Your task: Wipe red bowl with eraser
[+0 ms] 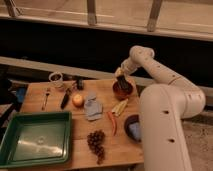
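Note:
The red bowl (123, 90) sits on the wooden table (60, 111) near its back right edge. My gripper (121, 80) reaches down from the right, with its tip inside the bowl. It is shut on the eraser (123, 84), a small dark block against the bowl's inside. The gripper and the bowl's rim partly hide the eraser.
A maroon bowl holding a blue object (133, 128) is at the front right. A yellow item (120, 106), a red chili (113, 123), a grey-blue cloth (92, 108), an orange fruit (77, 100), grapes (96, 143), a green tray (35, 138), a cup (56, 78) and utensils (64, 99) lie on the table.

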`<state>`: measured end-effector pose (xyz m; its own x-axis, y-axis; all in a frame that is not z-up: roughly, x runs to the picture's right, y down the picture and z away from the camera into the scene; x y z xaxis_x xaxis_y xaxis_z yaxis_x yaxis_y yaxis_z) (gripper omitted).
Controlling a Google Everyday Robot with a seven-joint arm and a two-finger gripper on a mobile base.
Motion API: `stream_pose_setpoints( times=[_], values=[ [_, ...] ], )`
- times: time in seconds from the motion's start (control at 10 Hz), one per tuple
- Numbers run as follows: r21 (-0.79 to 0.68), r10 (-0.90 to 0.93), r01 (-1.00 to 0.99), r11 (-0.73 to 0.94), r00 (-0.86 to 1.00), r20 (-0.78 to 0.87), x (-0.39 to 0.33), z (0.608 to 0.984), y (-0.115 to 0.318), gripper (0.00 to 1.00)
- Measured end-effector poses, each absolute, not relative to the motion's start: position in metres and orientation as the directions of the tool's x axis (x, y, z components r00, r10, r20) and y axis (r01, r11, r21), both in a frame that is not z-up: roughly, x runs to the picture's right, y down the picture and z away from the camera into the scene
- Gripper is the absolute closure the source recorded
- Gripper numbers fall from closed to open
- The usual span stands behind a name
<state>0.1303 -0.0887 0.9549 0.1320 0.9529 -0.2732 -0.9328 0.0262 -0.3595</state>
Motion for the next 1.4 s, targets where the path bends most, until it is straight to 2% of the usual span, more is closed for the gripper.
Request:
stream_pose_setpoints(
  times=[0.2, 0.4, 0.8, 1.0, 1.4],
  values=[
    [-0.333, 0.953, -0.943, 0.020, 0.118, -0.277, 0.131, 0.937, -0.069, 1.00],
    [-0.314, 0.957, -0.949, 0.019, 0.108, -0.270, 0.133, 0.933, -0.070, 1.00],
    [-0.315, 0.962, -0.949, 0.037, 0.119, -0.245, 0.139, 0.958, -0.111, 1.00],
    [-0.335, 0.960, -0.941, 0.043, 0.132, -0.247, 0.137, 0.961, -0.117, 1.00],
    [-0.378, 0.948, -0.926, 0.004, 0.124, -0.293, 0.127, 0.936, -0.085, 1.00]
  ],
)
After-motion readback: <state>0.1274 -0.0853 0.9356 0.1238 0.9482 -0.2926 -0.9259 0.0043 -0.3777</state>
